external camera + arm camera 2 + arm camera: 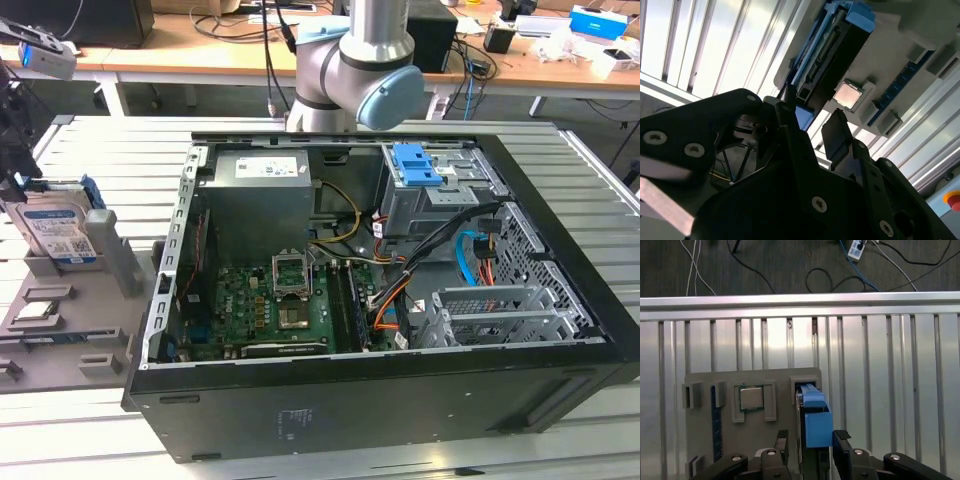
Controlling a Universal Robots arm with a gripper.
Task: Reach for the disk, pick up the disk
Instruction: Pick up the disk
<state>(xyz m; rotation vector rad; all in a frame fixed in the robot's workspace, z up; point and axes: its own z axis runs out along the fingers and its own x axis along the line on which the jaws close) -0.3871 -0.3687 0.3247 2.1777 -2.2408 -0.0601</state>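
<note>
Disk (pixel 815 412) stands on edge in a slot of the grey fixture (pixel 700 377), near a square silver chip (pixel 751 399), on the slatted metal desk (pixel 890 390). In both wrist views the jaws hang open astride its upper edge, one finger on each side. An open computer case (pixel 400 400) sits beside the fixture, on the exterior view's right.

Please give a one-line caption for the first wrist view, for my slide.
Gripper, jaws open, aligned with the upright disk in its grey holder.
</note>
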